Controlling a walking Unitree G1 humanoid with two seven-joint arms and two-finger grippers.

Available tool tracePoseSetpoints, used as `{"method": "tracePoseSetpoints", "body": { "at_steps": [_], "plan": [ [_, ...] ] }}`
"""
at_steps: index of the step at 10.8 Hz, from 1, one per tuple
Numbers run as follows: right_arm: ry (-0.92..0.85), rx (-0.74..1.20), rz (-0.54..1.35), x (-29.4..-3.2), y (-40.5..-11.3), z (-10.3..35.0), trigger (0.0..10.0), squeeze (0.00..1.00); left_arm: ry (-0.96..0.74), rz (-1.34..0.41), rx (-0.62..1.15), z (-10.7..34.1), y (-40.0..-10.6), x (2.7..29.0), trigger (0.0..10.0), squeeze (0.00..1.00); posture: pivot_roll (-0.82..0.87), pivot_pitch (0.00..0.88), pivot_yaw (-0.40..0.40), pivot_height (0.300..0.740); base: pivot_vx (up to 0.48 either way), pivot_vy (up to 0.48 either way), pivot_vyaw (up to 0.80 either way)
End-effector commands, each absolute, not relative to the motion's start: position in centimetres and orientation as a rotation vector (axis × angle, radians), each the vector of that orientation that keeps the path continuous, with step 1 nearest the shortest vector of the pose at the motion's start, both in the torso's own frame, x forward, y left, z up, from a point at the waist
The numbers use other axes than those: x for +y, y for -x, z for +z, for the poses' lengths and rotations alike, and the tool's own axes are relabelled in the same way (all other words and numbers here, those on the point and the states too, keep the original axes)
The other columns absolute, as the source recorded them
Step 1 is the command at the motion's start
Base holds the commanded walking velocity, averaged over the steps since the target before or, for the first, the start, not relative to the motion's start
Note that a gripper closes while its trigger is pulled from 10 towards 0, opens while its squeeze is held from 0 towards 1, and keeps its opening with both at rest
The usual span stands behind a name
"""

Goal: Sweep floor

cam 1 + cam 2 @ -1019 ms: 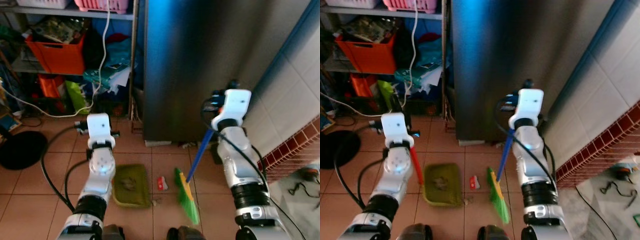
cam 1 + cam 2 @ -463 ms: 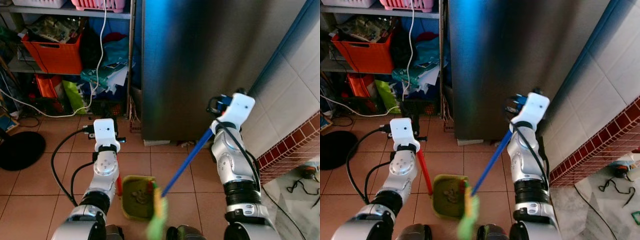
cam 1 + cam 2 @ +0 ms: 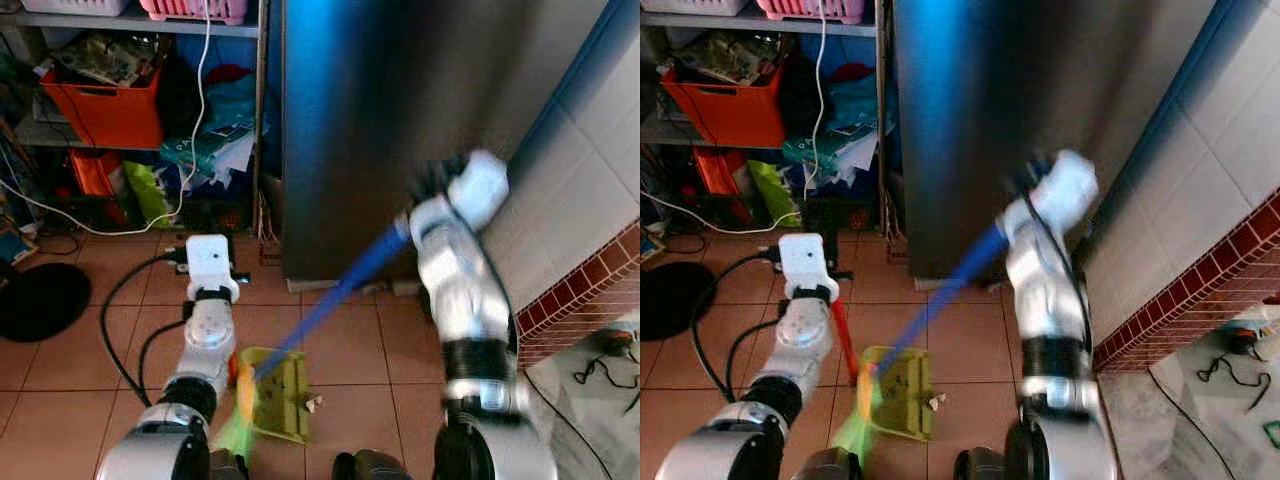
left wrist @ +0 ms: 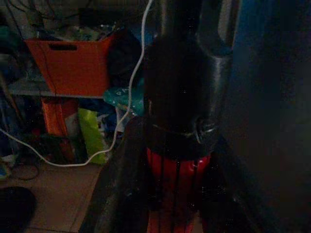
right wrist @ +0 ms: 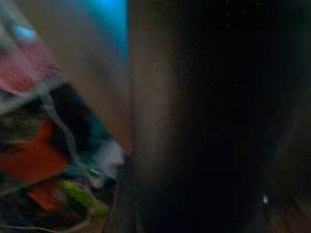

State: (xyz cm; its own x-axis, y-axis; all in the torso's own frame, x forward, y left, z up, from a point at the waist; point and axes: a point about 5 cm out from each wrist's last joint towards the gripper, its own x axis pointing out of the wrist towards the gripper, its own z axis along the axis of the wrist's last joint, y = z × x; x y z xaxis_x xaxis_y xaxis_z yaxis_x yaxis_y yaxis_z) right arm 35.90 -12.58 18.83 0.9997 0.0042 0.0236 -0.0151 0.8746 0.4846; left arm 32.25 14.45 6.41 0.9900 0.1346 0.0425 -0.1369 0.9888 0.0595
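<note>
Broom [image 3: 330,300], blue-handled, green bristles blurring at the dustpan's [image 3: 280,395] near-left edge on the tiled floor [image 3: 350,340]. Left end effector [image 4: 177,160] is gripping the red dustpan handle [image 3: 845,340]; right end effector is gripping the blue broom handle. Advice: short strokes, pan flat and steady.

No text, label, brand or number can be read anywhere, except "PA" on the teal bag. The other items on the shelf [image 3: 120,90] are too small and blurred to show any lettering.

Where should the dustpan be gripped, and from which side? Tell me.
Grip the red handle, the slim stem rising steeply from the dustpan's edge. Come from the robot's left: the broom slants in from the right across the pan.
</note>
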Motion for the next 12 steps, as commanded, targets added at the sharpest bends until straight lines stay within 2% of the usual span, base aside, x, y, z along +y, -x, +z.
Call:
{"method": "tracePoseSetpoints", "body": {
  "at_steps": [1,2,3,6,8,12],
  "plan": [
    [-0.515,-0.177,0.093,-12.3,-36.0,22.3,10.0,0.00,-0.055,0.117,-0.052,6.8,-32.6,13.8,10.0,0.00,-0.08,0.079,-0.057,0.740,0.000,0.000,0.00],
    [-0.325,-0.305,0.119,-13.0,-36.0,24.1,10.0,0.00,-0.059,0.113,-0.049,6.7,-32.6,13.8,10.0,0.00,-0.08,0.071,-0.057,0.740,0.000,0.000,0.00],
    [-0.217,-0.363,0.095,-13.6,-36.1,24.7,10.0,0.00,-0.071,0.096,-0.080,7.1,-32.6,13.5,10.0,0.00,-0.08,0.069,-0.057,0.740,0.000,0.000,0.00],
    [-0.029,-0.355,0.014,-15.2,-36.2,22.9,10.0,0.00,-0.088,0.073,-0.119,7.5,-32.5,13.2,10.0,0.00,-0.08,0.068,-0.058,0.740,0.000,0.000,0.00],
    [0.066,-0.307,-0.047,-15.6,-35.6,20.5,10.0,0.00,-0.091,0.071,-0.116,7.4,-32.5,13.2,10.0,0.00,-0.07,0.069,-0.061,0.740,0.000,0.000,0.00],
    [0.051,-0.124,-0.150,-15.8,-34.7,15.8,10.0,0.00,-0.100,0.078,-0.108,7.4,-32.6,13.3,10.0,0.00,-0.07,0.068,-0.058,0.740,0.000,0.000,0.00]
  ]
}}
